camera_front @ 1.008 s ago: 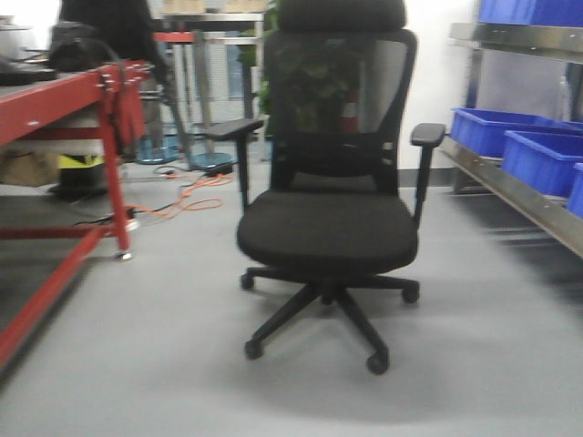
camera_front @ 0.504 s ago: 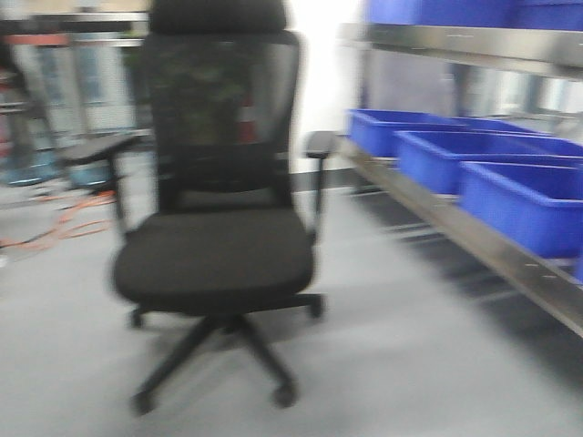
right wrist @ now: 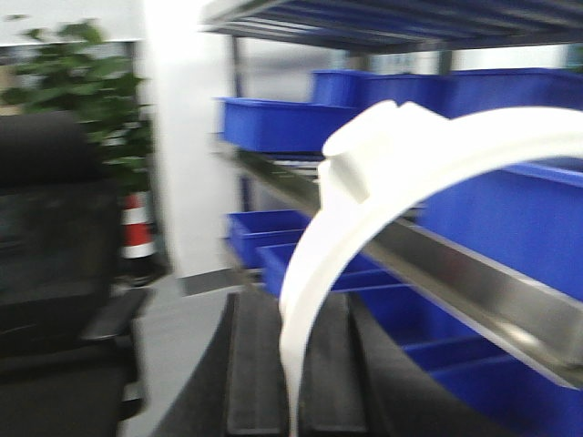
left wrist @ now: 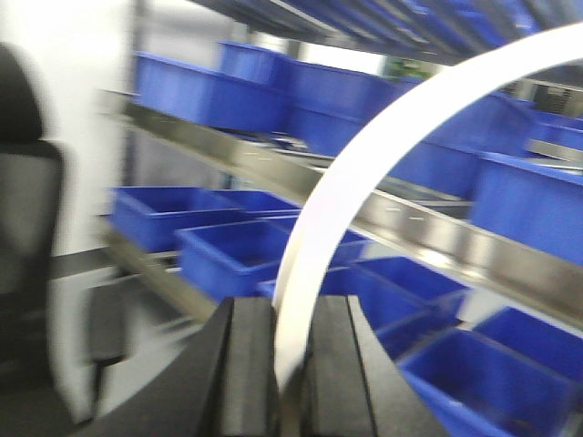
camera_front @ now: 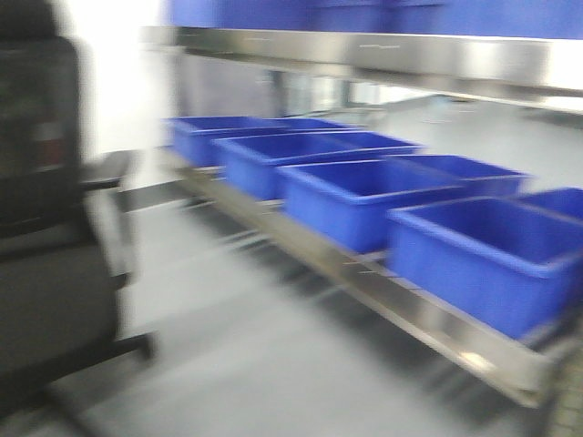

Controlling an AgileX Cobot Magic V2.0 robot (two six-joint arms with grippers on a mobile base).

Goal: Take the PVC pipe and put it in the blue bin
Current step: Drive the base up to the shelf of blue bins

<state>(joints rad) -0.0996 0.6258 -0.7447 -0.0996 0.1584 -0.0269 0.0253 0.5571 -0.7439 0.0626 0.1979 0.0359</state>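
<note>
The left hand [left wrist: 291,314] is clamped on the PVC pipe [left wrist: 355,159], a white curved length pinched between its two black fingers [left wrist: 250,364] and arcing up and to the right. The right hand [right wrist: 293,314] pinches white curved pipe in the same manner, with a moulded fitting [right wrist: 364,150] just above the grip. The wrist views do not show whether both hands hold one piece or two. Gripping low on the arc keeps the free length above the fingers for transport. The blue bins [camera_front: 364,196] stand open-topped in a row on the lower tier of the steel bench [camera_front: 410,314], running from far left to near right. An office chair [camera_front: 46,228] sits at the left. The pipe is not yet over any bin, so the step in hand is judged to be the carry, roughly mid-task. The next move requires approaching the bench, positioning the pipe over an open bin and spreading the fingers. Risk: the arc may catch the upper tier [camera_front: 383,56].
</note>
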